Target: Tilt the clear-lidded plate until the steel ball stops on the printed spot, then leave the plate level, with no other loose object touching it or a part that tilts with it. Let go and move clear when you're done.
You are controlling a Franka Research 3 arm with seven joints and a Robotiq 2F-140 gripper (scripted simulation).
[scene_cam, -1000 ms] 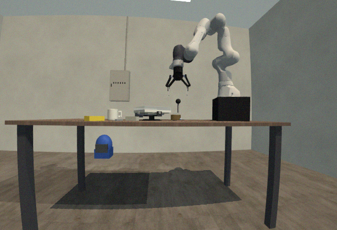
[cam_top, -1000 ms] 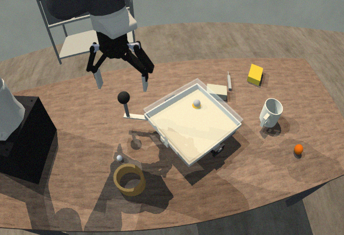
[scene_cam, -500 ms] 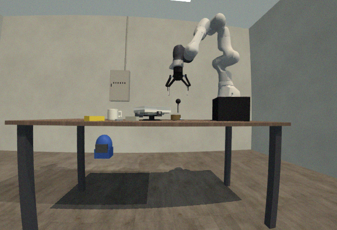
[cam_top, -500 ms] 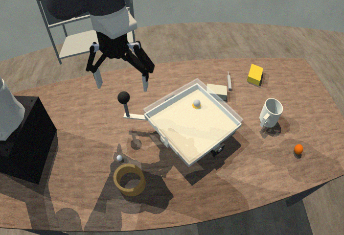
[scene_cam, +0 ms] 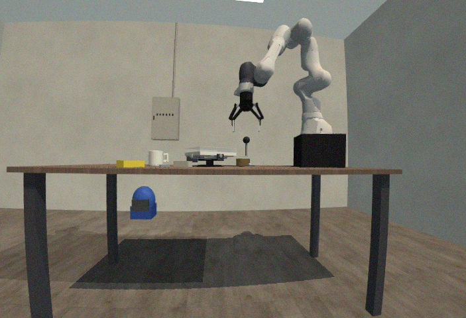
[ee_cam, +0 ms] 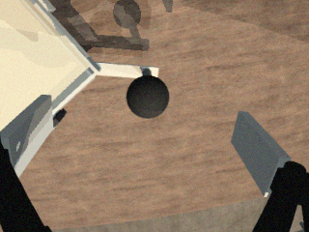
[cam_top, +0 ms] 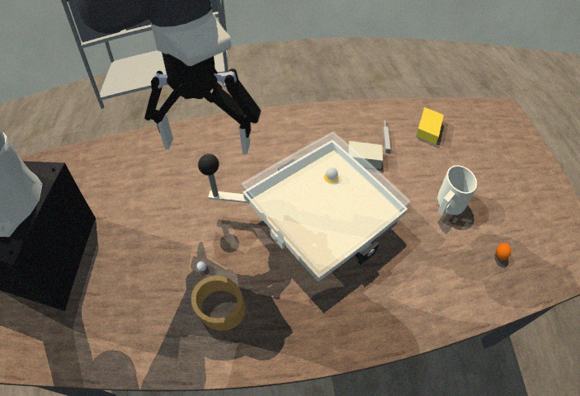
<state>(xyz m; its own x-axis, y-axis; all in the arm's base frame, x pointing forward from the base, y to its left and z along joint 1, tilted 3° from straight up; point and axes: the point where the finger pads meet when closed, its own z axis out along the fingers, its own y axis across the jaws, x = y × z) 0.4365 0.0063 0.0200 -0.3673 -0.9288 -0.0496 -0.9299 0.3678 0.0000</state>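
The clear-lidded plate (cam_top: 325, 205) sits on its stand in the middle of the table and looks level in the side view (scene_cam: 210, 152). The steel ball (cam_top: 331, 173) rests on the printed yellow spot (cam_top: 331, 178) near the plate's far corner. A black-knobbed lever (cam_top: 209, 164) stands upright on an arm joined to the plate's left corner; it also shows in the wrist view (ee_cam: 147, 97). My gripper (cam_top: 204, 139) is open and empty, hanging well above the knob (scene_cam: 246, 139).
A small steel ball (cam_top: 200, 266) and a brown ring (cam_top: 218, 302) lie in front of the lever. A beige block (cam_top: 365, 153) lies close to the plate's far corner; contact unclear. A thin grey stick (cam_top: 386, 136), yellow block (cam_top: 430, 124), white mug (cam_top: 457, 189) and orange ball (cam_top: 502, 251) lie right.
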